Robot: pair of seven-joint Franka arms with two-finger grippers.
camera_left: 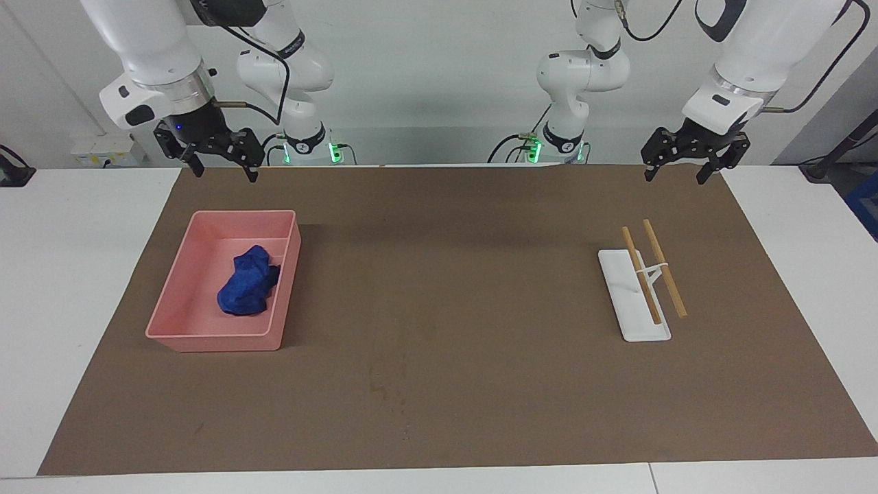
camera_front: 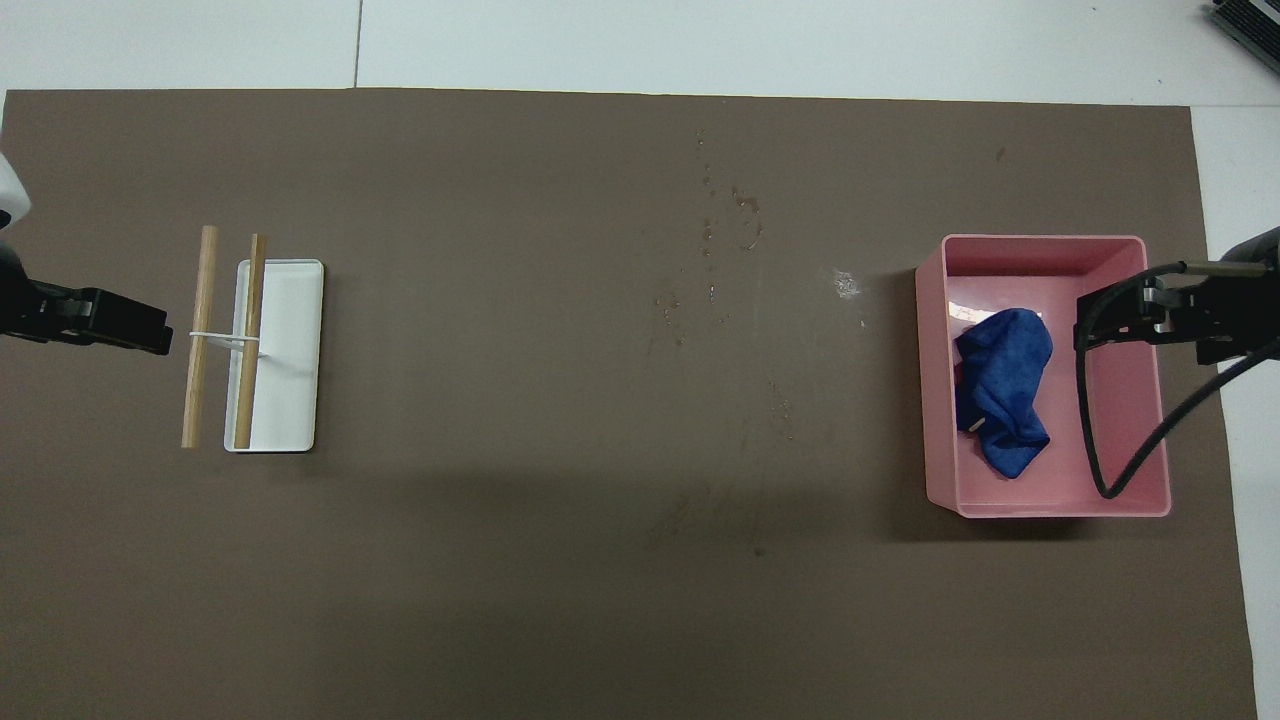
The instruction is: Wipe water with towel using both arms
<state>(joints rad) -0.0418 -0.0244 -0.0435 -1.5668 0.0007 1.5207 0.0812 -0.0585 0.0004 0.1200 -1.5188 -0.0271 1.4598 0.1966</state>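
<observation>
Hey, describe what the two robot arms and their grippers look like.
Both arms are glossy white with rounded jointed segments, black joint bands and silver wrist rings. Black cables loop along them, and green lights glow at their bases. The right gripper and left gripper are black angular frames with slim black fingers; a small blue light shows on the right one.

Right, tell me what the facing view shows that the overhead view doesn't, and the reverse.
Only the facing view shows much of both arms, with the left pincer and right pincer raised and open. Only the overhead view shows a pale slip in the tray beside the towel, and a whitish speck on the mat. Both show the blue towel in the pink tray, and the white stand with wooden sticks.
</observation>
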